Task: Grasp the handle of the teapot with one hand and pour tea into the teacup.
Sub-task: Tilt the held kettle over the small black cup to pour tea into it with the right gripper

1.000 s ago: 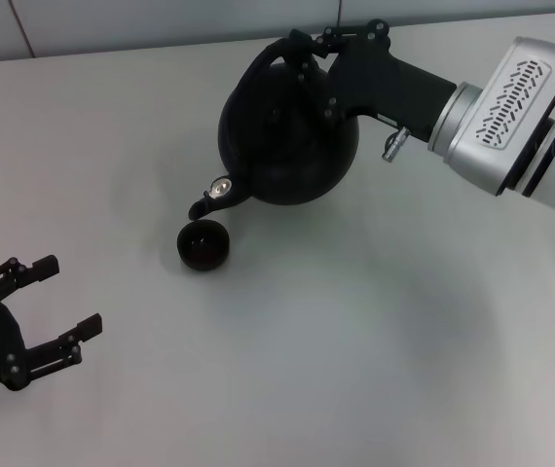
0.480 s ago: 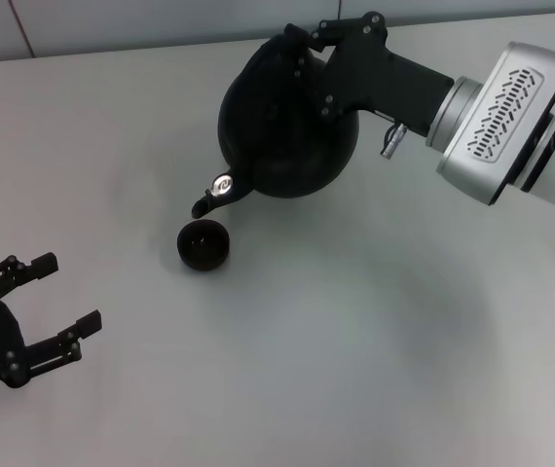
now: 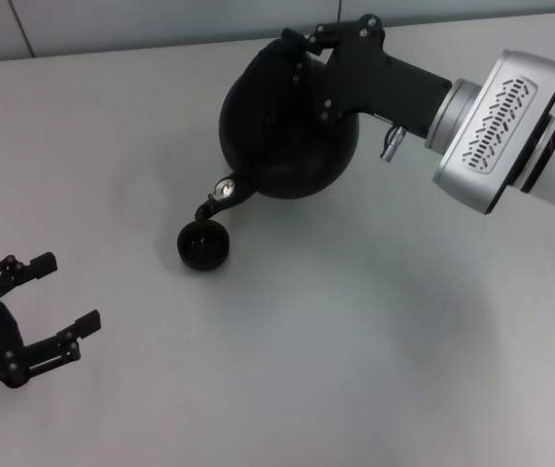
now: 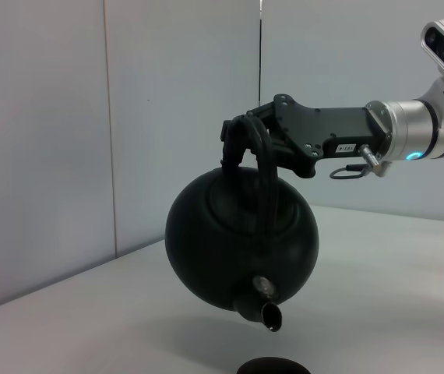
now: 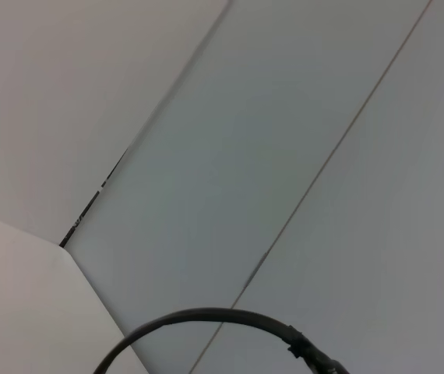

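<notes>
The round black teapot (image 3: 282, 131) hangs tilted in the air, held by its arched handle (image 3: 292, 44). My right gripper (image 3: 309, 47) is shut on the handle from the right. The short spout (image 3: 206, 206) points down, just above the tiny black teacup (image 3: 204, 244) on the table. In the left wrist view the teapot (image 4: 234, 241) hangs from the handle (image 4: 266, 183) in the right gripper (image 4: 241, 131), its spout (image 4: 267, 314) over the teacup's rim (image 4: 273, 365). My left gripper (image 3: 68, 292) is open and empty at the front left.
The table (image 3: 355, 341) is a plain grey surface, with a wall along its far edge (image 3: 141, 24). The right wrist view shows only wall panels, a corner of the table and a black cable (image 5: 206, 318).
My right gripper has tipped the teapot a little more, so the spout hangs closer over the teacup. The left arm and the teacup have not moved.
</notes>
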You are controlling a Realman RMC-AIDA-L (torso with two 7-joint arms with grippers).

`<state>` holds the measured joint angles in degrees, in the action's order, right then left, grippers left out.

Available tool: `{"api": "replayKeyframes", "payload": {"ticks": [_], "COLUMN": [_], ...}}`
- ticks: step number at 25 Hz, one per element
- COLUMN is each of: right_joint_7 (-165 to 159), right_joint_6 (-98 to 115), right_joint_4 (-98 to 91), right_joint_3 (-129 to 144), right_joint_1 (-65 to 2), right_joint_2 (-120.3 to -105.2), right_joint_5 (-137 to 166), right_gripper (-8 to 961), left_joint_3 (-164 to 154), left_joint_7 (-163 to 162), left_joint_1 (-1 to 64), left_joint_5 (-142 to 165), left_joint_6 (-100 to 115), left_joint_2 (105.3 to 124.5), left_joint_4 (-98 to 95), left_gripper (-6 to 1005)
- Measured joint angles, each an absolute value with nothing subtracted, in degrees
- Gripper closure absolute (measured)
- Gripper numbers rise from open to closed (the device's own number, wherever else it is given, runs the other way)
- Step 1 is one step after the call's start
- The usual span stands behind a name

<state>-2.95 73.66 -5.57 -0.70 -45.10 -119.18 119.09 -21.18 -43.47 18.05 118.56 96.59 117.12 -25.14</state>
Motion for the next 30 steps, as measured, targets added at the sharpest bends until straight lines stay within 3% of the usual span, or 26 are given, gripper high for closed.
{"api": "replayKeyframes", "payload": {"ticks": [30], "right_joint_7": [1.96], "right_joint_6": [73.28], "right_joint_4": [-6.33], "right_joint_3": [0.58], "right_joint_1": [-45.58], "right_joint_2": [-119.18], "right_joint_5": [119.09], "right_gripper": [868], "left_joint_3": [-20.45], "left_joint_7": [-43.60], "left_joint_1": [18.46], "left_joint_5": [118.56], "left_joint_6": [96.64], "left_joint_2": [117.15], "left_joint_4": [-24.82], "left_gripper": [140]}}
